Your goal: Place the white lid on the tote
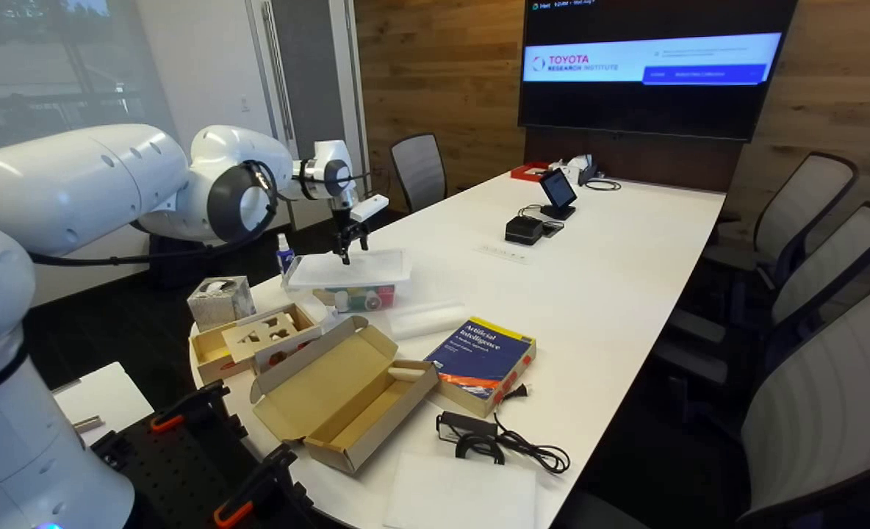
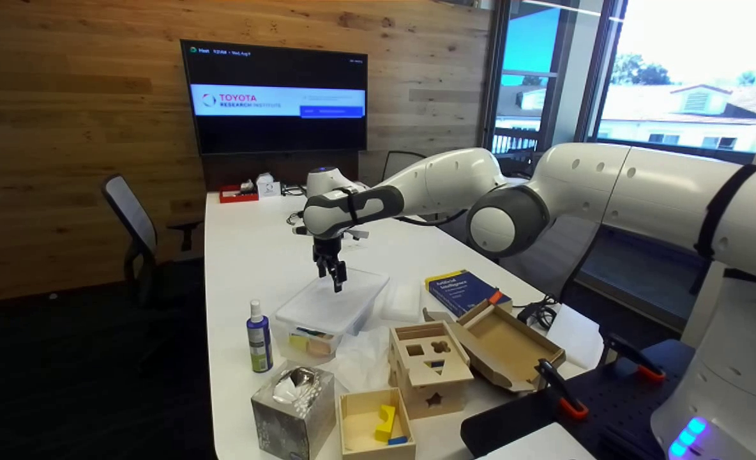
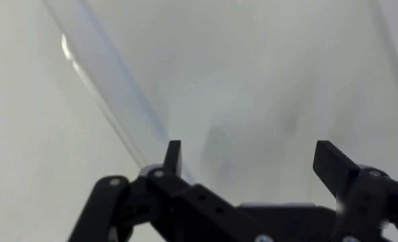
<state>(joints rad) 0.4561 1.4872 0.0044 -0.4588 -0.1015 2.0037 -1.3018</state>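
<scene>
Its jaws wide apart, the Robotiq gripper [image 3: 248,146] hung above the translucent white lid [image 2: 328,310], which topped the clear plastic tote [image 2: 313,345].

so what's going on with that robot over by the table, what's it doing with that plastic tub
A robot arm is on the job of putting the white lid on the clear tote. The lid lies across the tote's top, and the hand is open above it, gripping nothing. The placing looks all but done, though I can't tell whether the lid is fully pressed down.
</scene>
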